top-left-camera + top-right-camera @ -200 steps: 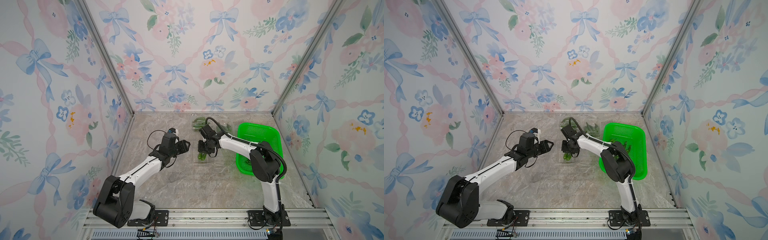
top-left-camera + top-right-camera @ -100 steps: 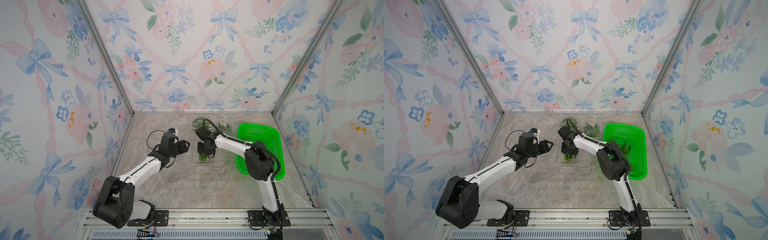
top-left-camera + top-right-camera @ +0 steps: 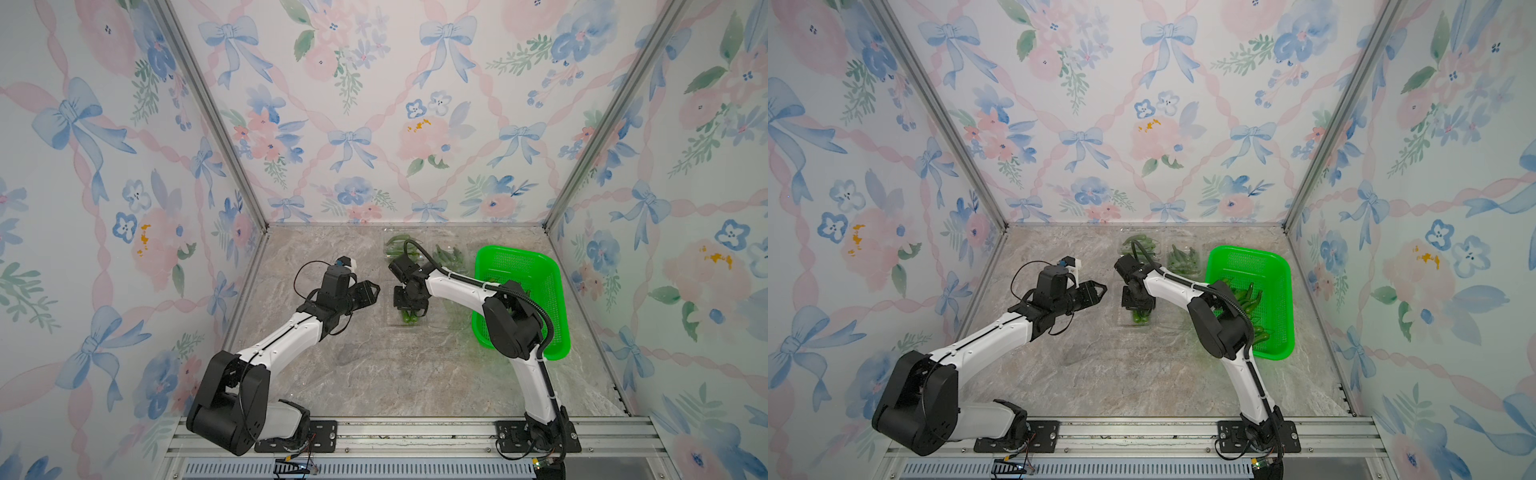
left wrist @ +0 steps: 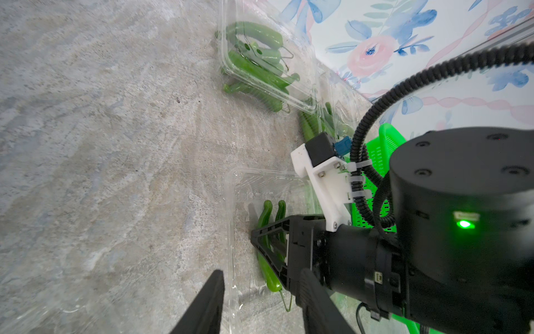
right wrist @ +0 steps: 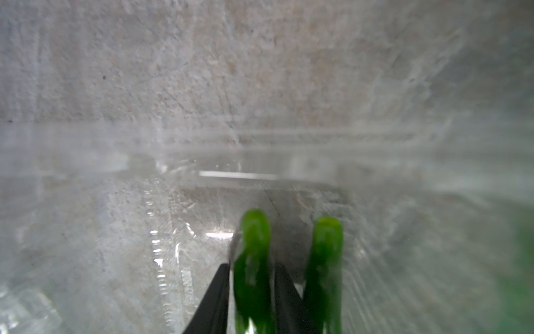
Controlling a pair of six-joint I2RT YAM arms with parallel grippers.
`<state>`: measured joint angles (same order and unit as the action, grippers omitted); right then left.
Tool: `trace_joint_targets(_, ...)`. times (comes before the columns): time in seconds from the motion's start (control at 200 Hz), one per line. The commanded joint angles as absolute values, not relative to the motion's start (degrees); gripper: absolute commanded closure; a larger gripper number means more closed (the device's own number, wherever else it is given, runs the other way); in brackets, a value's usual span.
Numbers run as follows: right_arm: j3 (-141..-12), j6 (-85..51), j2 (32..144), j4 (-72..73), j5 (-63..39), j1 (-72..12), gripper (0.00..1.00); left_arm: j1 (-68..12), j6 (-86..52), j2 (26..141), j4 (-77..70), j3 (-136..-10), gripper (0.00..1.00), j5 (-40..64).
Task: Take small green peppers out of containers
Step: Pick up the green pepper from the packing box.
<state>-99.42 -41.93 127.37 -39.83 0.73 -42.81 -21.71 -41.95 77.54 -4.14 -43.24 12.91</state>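
Right wrist cam is mush for me. The pepper (image 5: pixel 252 254) between the right gripper (image 5: pixel 251 270) fingers runs off the bottom edge, and so does the second pepper (image 5: pixel 326 254). Can't tell if the pads actually bite. The clear container (image 5: pixel 237 175) wall is just smeared glare. In both top views those fingertips are buried under the wrist, and the elbow covers part of the green basket (image 3: pixel 519 266). Left wrist cam crops the left gripper (image 4: pixel 261 273) fingers at the edge.

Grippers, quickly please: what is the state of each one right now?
Left gripper: open, holding nothing.
Right gripper: closing on one slender glossy green pepper inside a small clear plastic tray.
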Motion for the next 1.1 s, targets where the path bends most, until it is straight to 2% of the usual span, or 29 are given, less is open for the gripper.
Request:
trace_joint_targets(0.0, -98.97, -41.36, 128.06, -41.42, 0.88, -43.68, 0.78, -21.4, -40.34, 78.22, -3.87, -42.82, 0.54, 13.89)
trace_joint_targets(0.22, -98.13, -40.4, 125.46, -40.79, 1.1, -43.72, 0.88, -21.43, -40.51, 78.37, -3.88, -42.8, 0.54, 13.95)
trace_joint_targets(0.82, -95.38, -38.72, 106.94, -36.98, -0.1, -43.26, 0.89, -22.59, -40.78, 79.88, -3.56, -46.62, 0.54, 13.66)
trace_joint_targets(1.095, -87.91, -36.2, 91.53, -37.81, 1.08, -35.3, 0.88, -29.09, -42.05, 82.6, -2.78, -53.74, 0.53, 12.09)
